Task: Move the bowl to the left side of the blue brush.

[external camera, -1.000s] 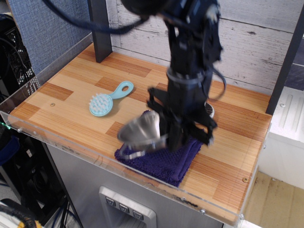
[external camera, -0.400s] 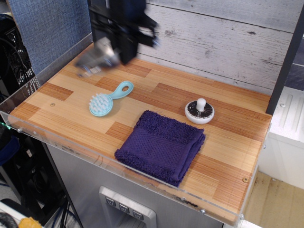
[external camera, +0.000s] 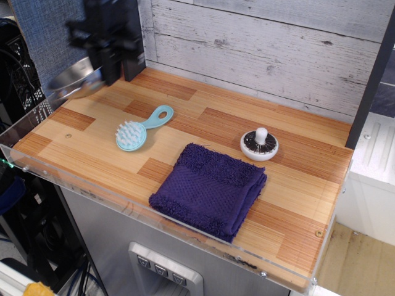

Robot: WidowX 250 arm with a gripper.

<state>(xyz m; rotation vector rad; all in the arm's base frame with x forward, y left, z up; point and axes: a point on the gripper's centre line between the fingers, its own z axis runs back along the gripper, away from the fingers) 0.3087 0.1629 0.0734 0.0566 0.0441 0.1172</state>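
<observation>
My single black robot arm reaches in at the upper left corner of the view, coming down from above the top edge of the frame. Its hand (external camera: 102,61) is a dark, boxy mechanism, blurred, so I cannot make out separate fingers. It hangs over the far left corner of the wooden tabletop (external camera: 203,132). The hand is closed on the rim of the shiny round stainless-steel bowl (external camera: 74,77), which sticks out to the left below it, tilted, over the tabletop's left edge. The rest of the arm is out of view.
</observation>
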